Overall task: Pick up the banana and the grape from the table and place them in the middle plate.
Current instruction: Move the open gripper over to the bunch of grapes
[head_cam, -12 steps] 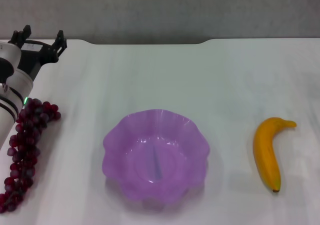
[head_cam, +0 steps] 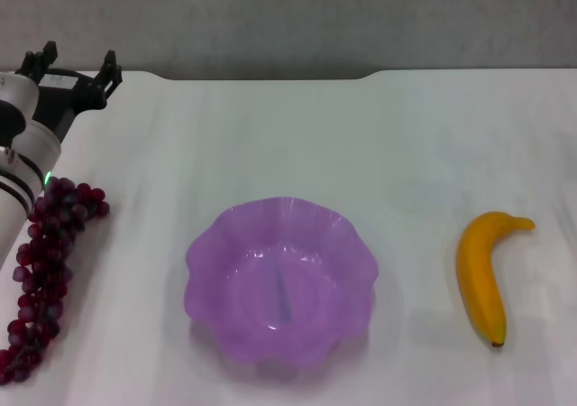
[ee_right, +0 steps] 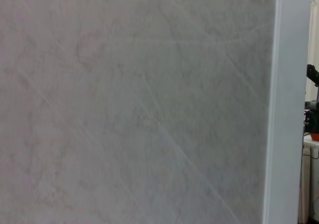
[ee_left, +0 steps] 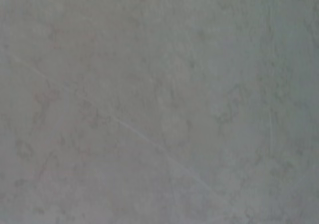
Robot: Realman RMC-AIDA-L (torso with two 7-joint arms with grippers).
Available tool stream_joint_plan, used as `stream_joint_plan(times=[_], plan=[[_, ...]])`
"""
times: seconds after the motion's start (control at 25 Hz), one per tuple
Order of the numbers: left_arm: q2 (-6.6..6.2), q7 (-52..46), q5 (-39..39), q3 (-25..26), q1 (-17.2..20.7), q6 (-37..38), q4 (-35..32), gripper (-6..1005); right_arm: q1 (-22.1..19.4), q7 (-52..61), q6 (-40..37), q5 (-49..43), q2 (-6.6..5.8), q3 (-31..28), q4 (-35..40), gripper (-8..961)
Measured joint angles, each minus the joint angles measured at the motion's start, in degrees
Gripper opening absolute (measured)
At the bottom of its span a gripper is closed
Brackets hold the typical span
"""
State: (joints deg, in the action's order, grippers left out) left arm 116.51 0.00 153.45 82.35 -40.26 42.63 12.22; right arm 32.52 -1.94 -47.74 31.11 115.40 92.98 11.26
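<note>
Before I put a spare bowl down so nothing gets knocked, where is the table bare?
Bare table runs behind the middle plate, and between it and the banana. A narrower strip lies between plate and grape. The far left corner is crowded: the left gripper hangs there, fingers apart, above the grape.

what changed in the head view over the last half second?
Very little. The left claw, open at the table's far left corner, hardly moved; it holds nothing. The grape, the middle plate and the banana lie where they were, all untouched. The right claw is out of view.
</note>
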Motion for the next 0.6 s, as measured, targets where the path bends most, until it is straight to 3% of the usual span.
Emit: stream_joint_plan(times=[0.6], plan=[[0.17, -4.06, -0.67, 0.09, 0.39, -0.42, 0.82, 841, -2.42, 4.46, -3.93, -0.46, 0.26, 1.40, 2.27, 880]])
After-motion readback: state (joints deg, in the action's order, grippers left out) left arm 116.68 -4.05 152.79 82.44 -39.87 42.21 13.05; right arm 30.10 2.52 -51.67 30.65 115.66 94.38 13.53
